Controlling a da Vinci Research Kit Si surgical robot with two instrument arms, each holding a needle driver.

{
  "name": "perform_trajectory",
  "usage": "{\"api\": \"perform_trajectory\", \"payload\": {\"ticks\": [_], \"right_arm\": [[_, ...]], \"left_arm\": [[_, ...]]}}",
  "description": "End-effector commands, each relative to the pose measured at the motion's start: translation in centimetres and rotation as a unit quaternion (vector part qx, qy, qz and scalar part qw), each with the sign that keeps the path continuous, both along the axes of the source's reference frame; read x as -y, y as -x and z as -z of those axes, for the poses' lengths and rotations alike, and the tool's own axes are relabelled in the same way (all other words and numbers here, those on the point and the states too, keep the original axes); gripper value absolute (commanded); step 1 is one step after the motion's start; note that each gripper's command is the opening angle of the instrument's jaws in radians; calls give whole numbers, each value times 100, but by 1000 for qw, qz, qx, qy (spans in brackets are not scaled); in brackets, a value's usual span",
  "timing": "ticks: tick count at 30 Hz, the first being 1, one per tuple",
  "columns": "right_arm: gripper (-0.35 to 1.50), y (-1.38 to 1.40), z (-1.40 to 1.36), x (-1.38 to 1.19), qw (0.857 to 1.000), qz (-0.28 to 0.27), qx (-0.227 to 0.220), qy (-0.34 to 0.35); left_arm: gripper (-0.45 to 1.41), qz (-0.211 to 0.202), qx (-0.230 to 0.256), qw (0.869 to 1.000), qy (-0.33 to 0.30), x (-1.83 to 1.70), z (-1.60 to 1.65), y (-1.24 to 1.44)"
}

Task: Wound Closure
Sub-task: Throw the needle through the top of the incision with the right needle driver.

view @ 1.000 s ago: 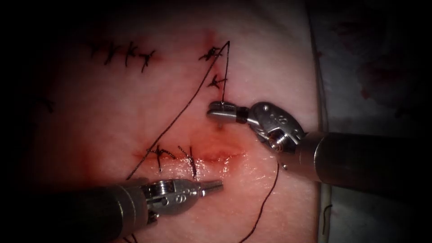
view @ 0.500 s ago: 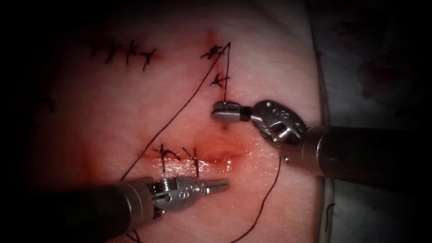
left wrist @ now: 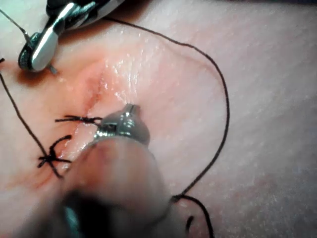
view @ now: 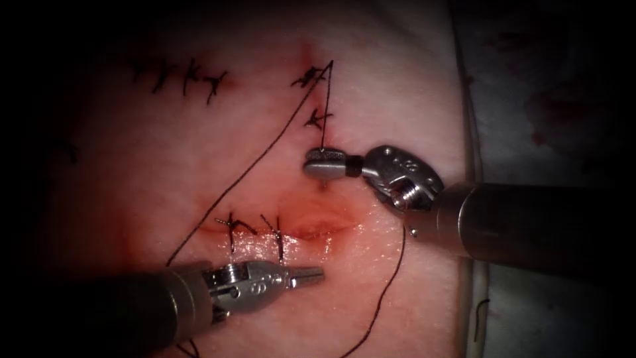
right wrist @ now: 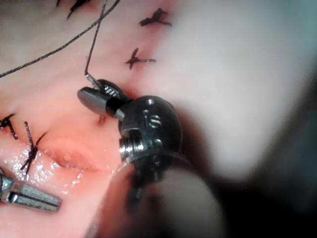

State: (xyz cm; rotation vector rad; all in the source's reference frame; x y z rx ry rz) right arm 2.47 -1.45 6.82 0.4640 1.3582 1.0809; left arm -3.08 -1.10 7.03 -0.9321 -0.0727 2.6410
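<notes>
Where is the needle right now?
In the endoscope view the needle sits in the right tool, held at its thread end, just above the open right end of the cut. A short tip pokes below the jaws toward the tissue.

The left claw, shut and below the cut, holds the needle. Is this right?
No. The left claw holds nothing; the right wrist view shows the needle in the shut right claw, above the cut, thread trailing. Whether it enters the tissue is unclear.

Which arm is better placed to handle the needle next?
Probably right: the right end effector grips the curved steel needle above the red open cut; the left end effector, shut, holds nothing.
</notes>
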Motion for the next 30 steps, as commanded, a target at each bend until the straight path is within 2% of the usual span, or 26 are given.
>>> {"api": "perform_trajectory", "payload": {"ticks": [1,5,13,18,24,27,28,30], "right_arm": [[-35,-9,-5,-2,1000,4,1,6],[-35,-10,-4,1,1000,7,3,8],[-35,-10,-5,4,1000,10,6,18],[-35,-11,-7,9,1000,16,9,19],[-35,-11,-7,7,1000,15,9,18],[-35,-11,-6,7,1000,15,9,17],[-35,-11,-6,7,1000,14,10,17],[-35,-11,-5,7,1000,14,10,17]], "left_arm": [[-45,2,1,1000,7,-5,3,5],[-45,3,-3,1000,12,-13,6,5],[-45,0,-15,1000,22,-14,-29,-3],[-45,-3,-19,1000,24,-18,-38,-2],[-45,-17,-33,999,-5,10,-70,5],[-45,-31,-38,998,-35,28,-98,6],[-45,-34,-41,997,-48,38,-116,5],[-45,-37,-43,997,-58,43,-127,2]]}}
